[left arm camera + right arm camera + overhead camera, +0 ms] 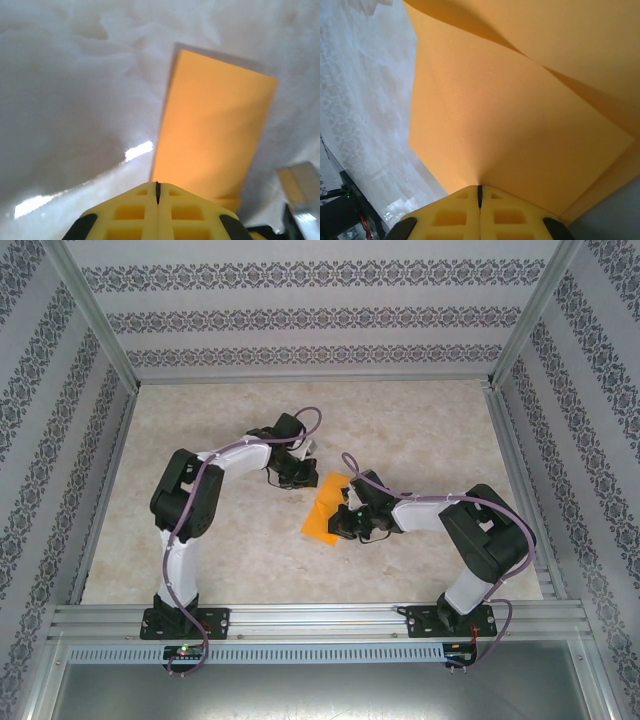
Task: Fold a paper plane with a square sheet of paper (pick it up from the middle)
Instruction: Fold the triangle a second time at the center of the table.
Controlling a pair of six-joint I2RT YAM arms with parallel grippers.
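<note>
The thin orange paper sheet (320,510) lies near the middle of the pale marbled table (430,440), between the two arms. It already reads as a narrow, doubled strip rather than a square.

The right gripper (342,522) sits at the strip's right-hand edge. In the right wrist view its yellow fingers (515,215) are pressed together and the paper puckers into the seam between them, so it appears to be clenched on that edge. The left gripper (303,476) sits at the far end of the strip, and its fingers (187,215) are also closed tight. The paper's near end runs up to the tips, but the view does not settle whether a layer is caught between them or merely pressed under them.

This looks like an early fold in hand, as no pointed nose or wing shape shows yet. The next move probably calls for carrying the held edge over and laying it true, with the other end kept pinned so the strip does not skate.

The right wrist view shows a raised diagonal crease across the paper, which the top view flattens out. The left wrist view shows the strip's straight far edge and the shadow beneath it.
</note>
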